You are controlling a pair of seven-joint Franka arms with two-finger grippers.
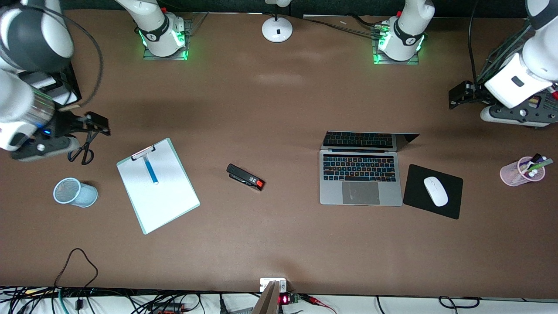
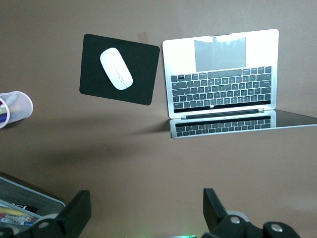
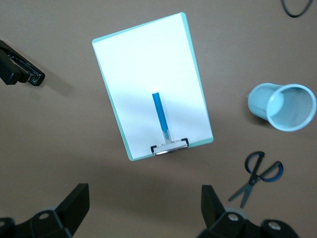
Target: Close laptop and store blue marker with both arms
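The brown table [image 1: 279,244] has lots of bare room in the middle and along the edge nearest the front camera. The laptop [image 1: 360,179] sits open toward the left arm's end, with its screen standing up on the side toward the robots' bases and its trackpad toward the front camera. Just beside it lies a black mousepad [image 1: 414,196] with a white mouse [image 1: 435,191] on it. The blue marker [image 1: 151,170] lies flat on the white clipboard [image 1: 158,192] toward the right arm's end; its long line runs from the clip toward the front camera, a bit slanted. A black stapler [image 1: 245,176] lies between the clipboard and the laptop. The left gripper [image 2: 146,210] hangs up high over bare table near the laptop, fingers wide apart, holding nothing. The right gripper [image 3: 143,208] hangs over the table near the scissors [image 3: 257,176] and the blue cup [image 3: 282,106], fingers wide apart too, holding nothing
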